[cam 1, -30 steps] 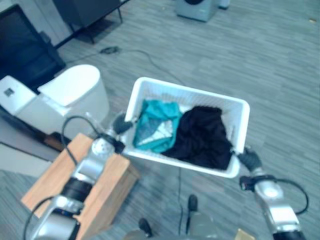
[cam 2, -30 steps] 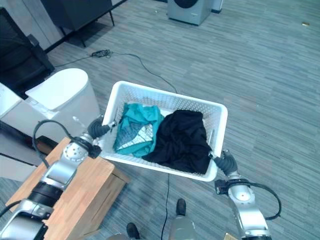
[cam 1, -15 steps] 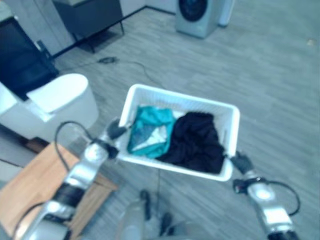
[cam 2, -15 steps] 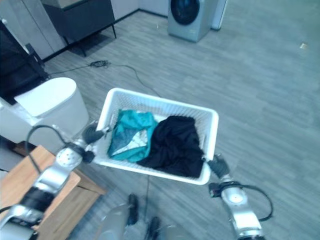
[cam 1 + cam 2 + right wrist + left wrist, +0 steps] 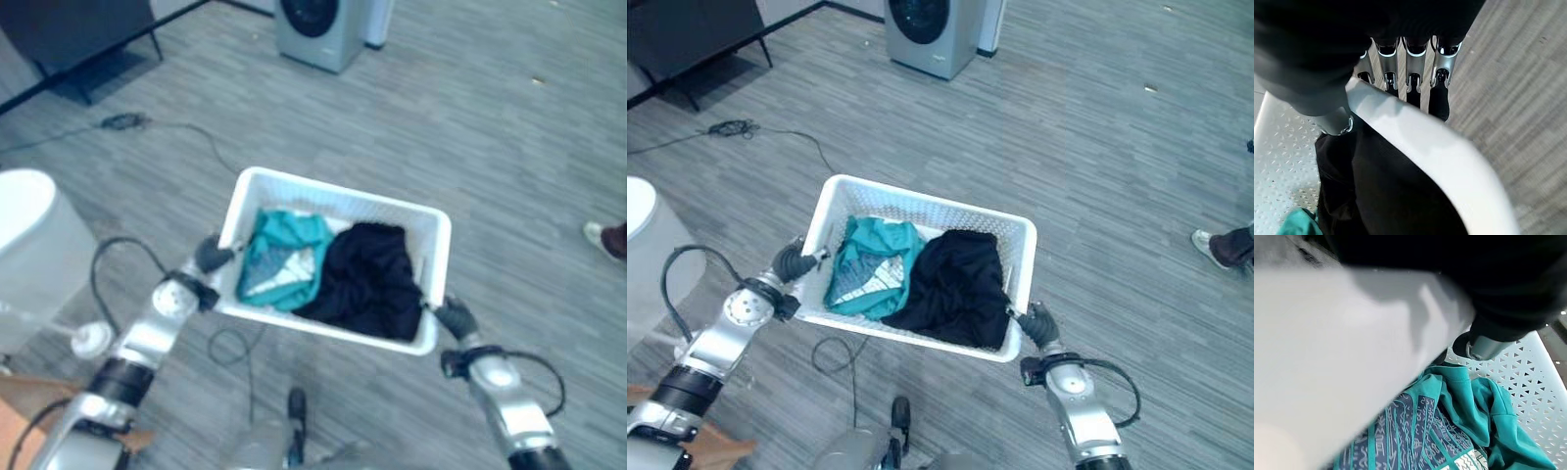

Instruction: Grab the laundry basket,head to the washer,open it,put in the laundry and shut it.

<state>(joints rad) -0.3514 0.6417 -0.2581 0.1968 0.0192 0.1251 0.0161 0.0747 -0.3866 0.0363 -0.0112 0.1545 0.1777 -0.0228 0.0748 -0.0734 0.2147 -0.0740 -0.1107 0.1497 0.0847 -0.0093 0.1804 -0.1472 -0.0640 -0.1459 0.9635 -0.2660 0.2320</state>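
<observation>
I hold a white perforated laundry basket (image 5: 931, 203) above the grey floor between both hands. A teal patterned garment (image 5: 865, 269) lies in its left half and a black garment (image 5: 955, 289) in its right half. My left hand (image 5: 789, 262) grips the left rim, its thumb (image 5: 1484, 345) hooked over the rim (image 5: 1352, 333) above the teal garment (image 5: 1449, 431). My right hand (image 5: 1038, 323) pinches the right rim (image 5: 1420, 142), with fingers (image 5: 1413, 68) outside and thumb (image 5: 1334, 122) inside by the black garment (image 5: 1391, 196). The grey front-loading washer (image 5: 931, 29) stands far ahead.
A white rounded unit (image 5: 24, 245) stands at the left and a wooden table corner (image 5: 20, 411) at the lower left. A dark cabinet (image 5: 69, 29) and a floor cable (image 5: 122, 122) lie at the back left. A person's shoe (image 5: 1220, 245) shows at the right edge.
The camera has swung: the washer has come further into view, while the white unit and wooden table have slid off to the left. The basket stays held in both hands. A shoe has appeared at the right.
</observation>
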